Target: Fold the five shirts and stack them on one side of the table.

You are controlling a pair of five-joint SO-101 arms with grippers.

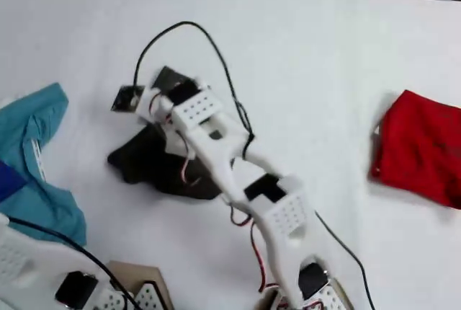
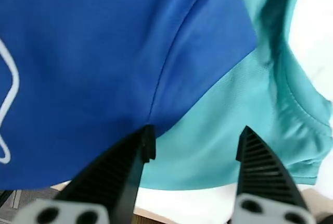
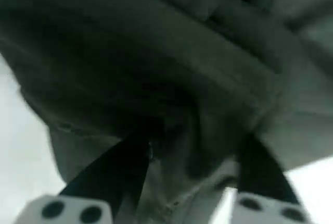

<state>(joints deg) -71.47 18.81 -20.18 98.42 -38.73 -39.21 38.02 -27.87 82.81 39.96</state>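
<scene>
**A:** Shirts: which step are you on?

**B:** I'd say picking up the dark shirt (image 1: 155, 166) to spread and fold it. It's early in the task, with one shirt seemingly done. Next I need to close on a hem, not a bunched wad, then pull it flat.

**A:** Run them left to right.

**B:** The blue shirt (image 2: 93, 62) is at the counter's (image 1: 324, 58) left edge, overlapping the teal shirt (image 1: 43, 173). Both are loose and unfolded. My left fingers (image 2: 119, 172) hang just above them, spread wide and holding nothing. The dark shirt sits mid-counter in a crumpled heap. My right fingers (image 3: 122, 166) are down on it, wide apart, with folds between them but not clamped. The red shirt (image 1: 421, 148) is far right, a flat compact patch that looks folded.

**A:** Handling?

**B:** It's thin, floppy cloth, and I expect it to drag and bunch.
</scene>
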